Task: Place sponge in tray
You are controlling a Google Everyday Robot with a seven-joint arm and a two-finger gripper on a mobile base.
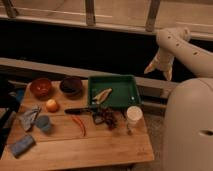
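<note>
- While the claw [159,71] is held high, to the right of the tabletop [105,150] and well apart from it, its two prongs are seen spread and empty.
- One blue sponge [22,145] is laid at the front-left corner, well apart from the one green tray [128,93].
- One red-brown bowl [41,86], one dark bowl [71,85], one orange [52,105], one knife [79,110] and one white cup [134,114] are counted.
- Pale wood planks are seen on the tabletop, and a dark wall and a railed ledge behind it.

Noted cream two-finger gripper [158,70] hanging right of green rectangular plastic tray [127,92], clear of wooden slatted table [115,147]. Cannot identify pale flat item [102,95] in tray, nor dark blurred tangle [106,119] beside white cup [134,114]. Logged white rounded robot body [187,125] cut by right and bottom edges.
</note>
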